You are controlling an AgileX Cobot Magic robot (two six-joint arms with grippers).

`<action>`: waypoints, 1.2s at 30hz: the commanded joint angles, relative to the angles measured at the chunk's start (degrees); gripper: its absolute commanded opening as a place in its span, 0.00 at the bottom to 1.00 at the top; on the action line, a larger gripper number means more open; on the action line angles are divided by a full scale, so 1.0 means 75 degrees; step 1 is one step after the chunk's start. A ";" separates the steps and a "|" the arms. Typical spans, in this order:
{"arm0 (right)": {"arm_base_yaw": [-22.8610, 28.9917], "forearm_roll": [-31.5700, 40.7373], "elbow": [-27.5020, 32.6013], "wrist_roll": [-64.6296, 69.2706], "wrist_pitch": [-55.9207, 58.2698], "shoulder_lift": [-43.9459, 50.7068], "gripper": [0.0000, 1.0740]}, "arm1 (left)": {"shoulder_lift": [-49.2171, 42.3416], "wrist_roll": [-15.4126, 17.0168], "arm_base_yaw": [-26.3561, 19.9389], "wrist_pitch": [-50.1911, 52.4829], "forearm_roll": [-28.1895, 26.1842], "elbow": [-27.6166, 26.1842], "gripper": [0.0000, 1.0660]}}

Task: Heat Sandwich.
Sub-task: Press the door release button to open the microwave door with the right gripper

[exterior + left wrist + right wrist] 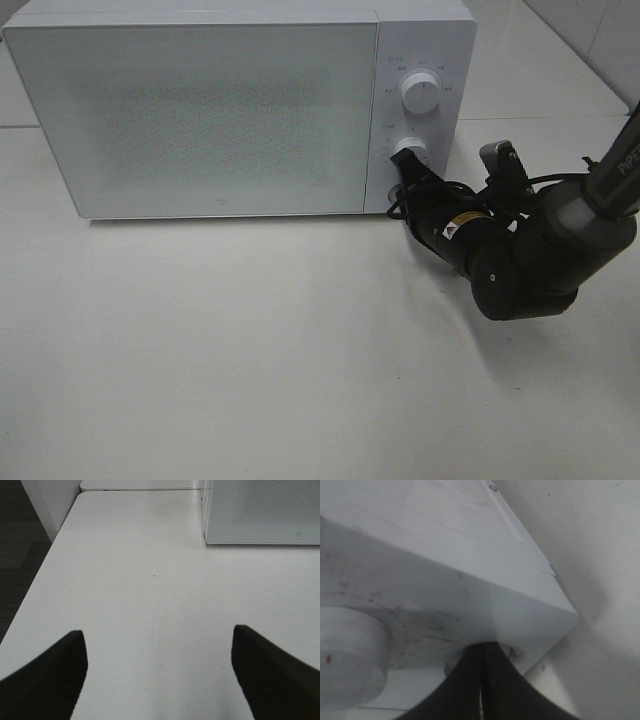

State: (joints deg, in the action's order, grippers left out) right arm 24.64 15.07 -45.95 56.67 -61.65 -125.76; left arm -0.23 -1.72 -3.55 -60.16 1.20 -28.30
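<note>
Right hand [403, 168] closed, just beside lower knob [411, 150], contact unclear

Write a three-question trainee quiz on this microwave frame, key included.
1. True or false: the white box-shaped microwave oven stands open.
2. Pick one: the tip of the black right gripper is at A) the upper white round dial, B) the lower white round dial, C) the oven's top.
3. Fill in: the black left gripper, over the white tabletop, has its jaws ____.
Key: 1 false; 2 B; 3 open.
</note>
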 commanded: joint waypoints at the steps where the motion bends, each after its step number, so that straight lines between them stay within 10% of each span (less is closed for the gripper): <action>1: -0.0168 0.0504 -0.0267 0.0581 -0.1421 0.0138 0.01 | -0.0038 -0.0015 0.0000 0.0038 -0.0008 -0.0038 0.69; 36: -0.0527 0.0779 -0.1421 0.2590 -0.1451 -0.0237 0.02 | -0.0038 -0.0015 0.0000 0.0038 -0.0008 -0.0038 0.69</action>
State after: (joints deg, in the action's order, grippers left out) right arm 24.24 15.30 -50.08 70.24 -56.15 -126.57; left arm -0.23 -1.72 -3.55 -60.16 1.20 -28.30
